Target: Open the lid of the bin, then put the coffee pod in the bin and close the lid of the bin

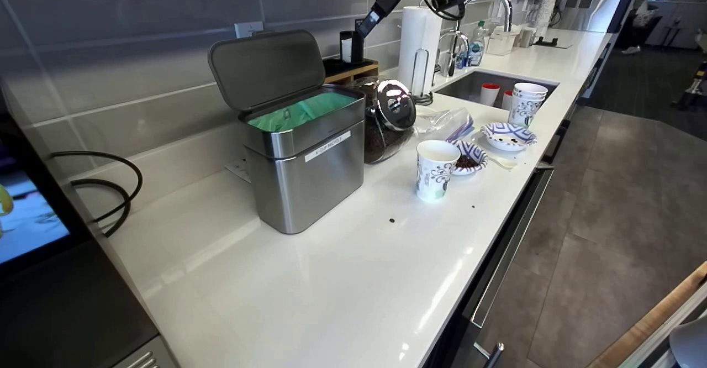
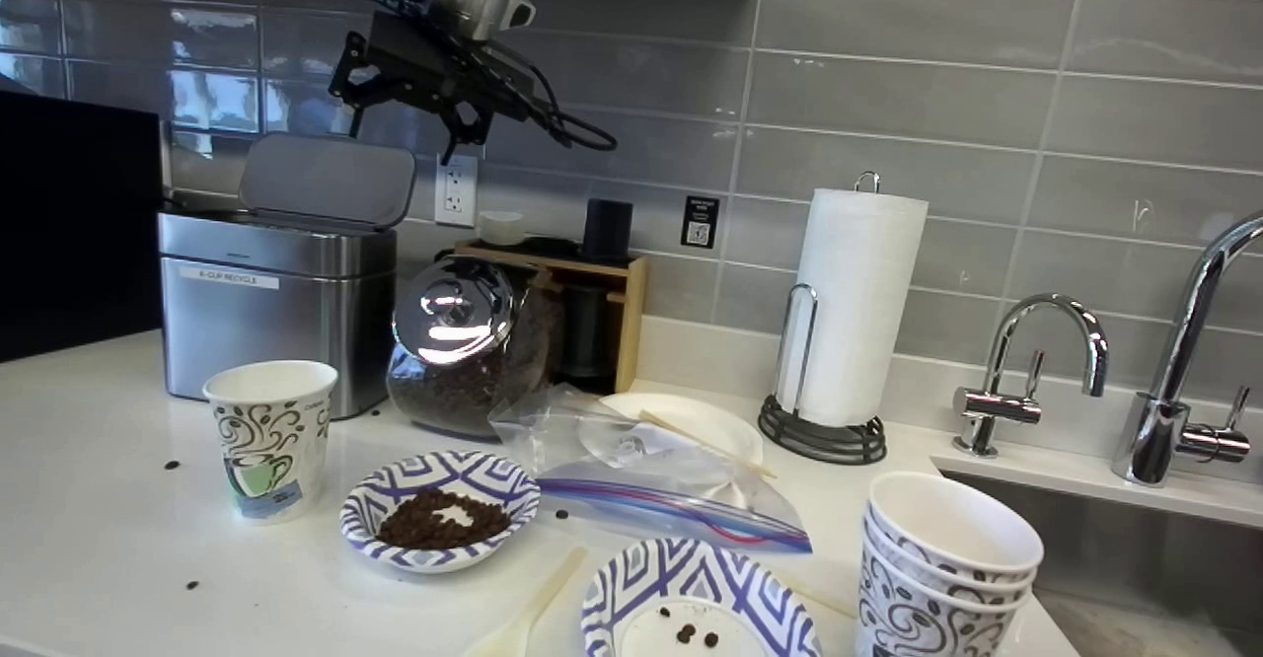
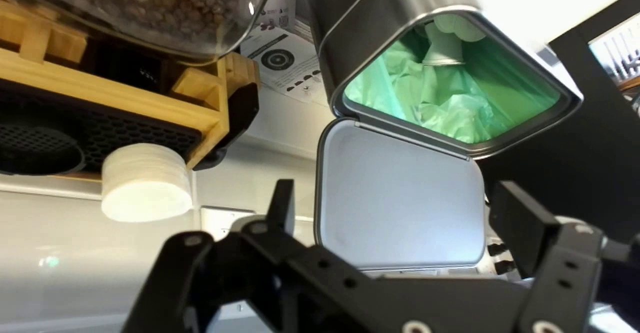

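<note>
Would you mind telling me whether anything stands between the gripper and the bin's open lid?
Nothing visible does. The gripper hangs in the air with jaws open, and the wrist view shows the lid unobstructed between them. The white round container on the wooden rack is off to one side.

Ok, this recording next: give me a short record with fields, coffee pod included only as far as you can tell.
bin: upright on the counter, green liner inside
lid: raised, open
coffee pod: uncertain; a pale cup-shaped piece shows inside the bin, perhaps a pod
gripper: open, holding nothing, higher than the bin
nearby: bean jar beside the bin; patterned cup standing on the counter
stage: lid opened, not yet closed; pod drop unconfirmed
</note>
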You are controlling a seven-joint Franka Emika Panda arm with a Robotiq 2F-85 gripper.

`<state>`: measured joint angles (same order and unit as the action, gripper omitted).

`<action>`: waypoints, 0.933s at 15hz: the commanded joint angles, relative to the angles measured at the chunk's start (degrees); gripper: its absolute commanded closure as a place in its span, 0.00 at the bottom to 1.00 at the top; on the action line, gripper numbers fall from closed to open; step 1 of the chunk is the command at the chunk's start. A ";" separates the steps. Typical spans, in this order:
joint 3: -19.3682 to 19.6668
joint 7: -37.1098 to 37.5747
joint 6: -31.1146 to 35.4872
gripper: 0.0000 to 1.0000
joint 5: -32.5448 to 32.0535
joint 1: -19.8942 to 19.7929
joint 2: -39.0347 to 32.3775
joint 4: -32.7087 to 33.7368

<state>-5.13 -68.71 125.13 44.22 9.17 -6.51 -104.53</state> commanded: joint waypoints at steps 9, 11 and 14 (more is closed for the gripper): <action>-4.95 -7.05 -9.42 0.00 0.39 -2.70 -15.49 18.77; -5.97 -7.17 -9.76 0.00 0.71 -2.80 -17.65 21.41; -7.09 -7.32 -9.93 0.00 0.39 -2.83 -20.18 24.56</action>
<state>-10.77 -75.30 116.82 44.80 7.02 -23.08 -84.66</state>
